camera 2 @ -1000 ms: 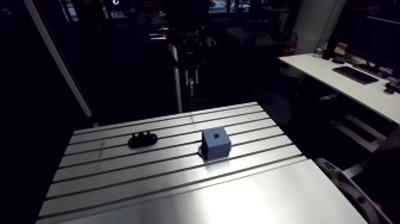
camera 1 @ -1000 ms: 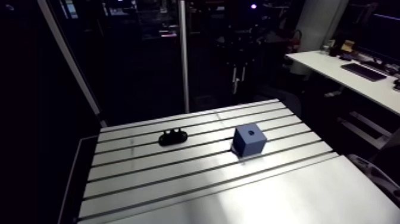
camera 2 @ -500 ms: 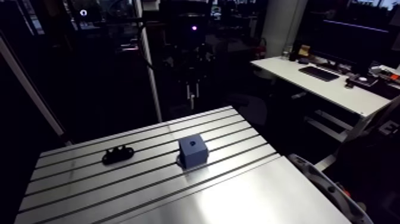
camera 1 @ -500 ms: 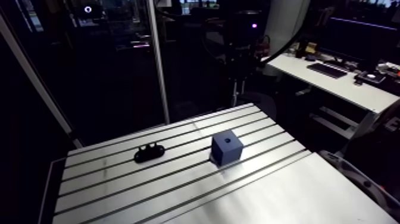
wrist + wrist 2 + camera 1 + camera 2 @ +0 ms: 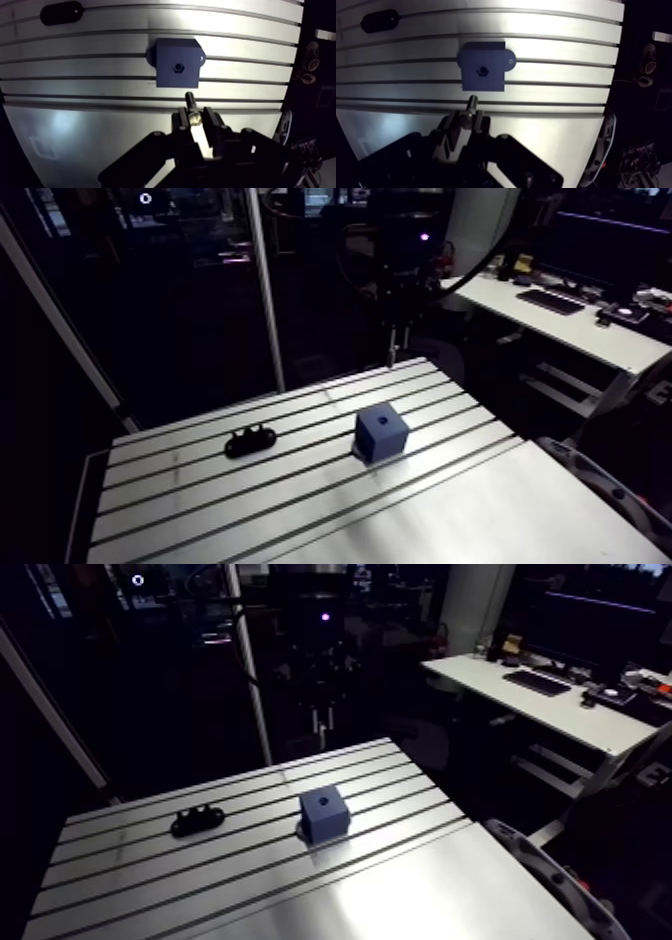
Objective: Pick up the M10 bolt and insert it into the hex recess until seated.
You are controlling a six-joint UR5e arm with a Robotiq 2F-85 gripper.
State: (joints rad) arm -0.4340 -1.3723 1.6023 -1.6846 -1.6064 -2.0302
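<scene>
Swung round earlier, now nearly stilled; pinching the M10 bolt in the gripper, hex recess ahead, so probably lining up next.

Matte-black, blocky, two-fingered end effector

table: slotted aluminium | blue block: mid-table | black holder: well apart from block

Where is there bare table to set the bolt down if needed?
Widest: the smooth part of the table on the near side of the block in the arm view. Also the slotted strip between block and black holder, and the rows behind the block. Nowhere crowded. The gripper holds the bolt.
</scene>
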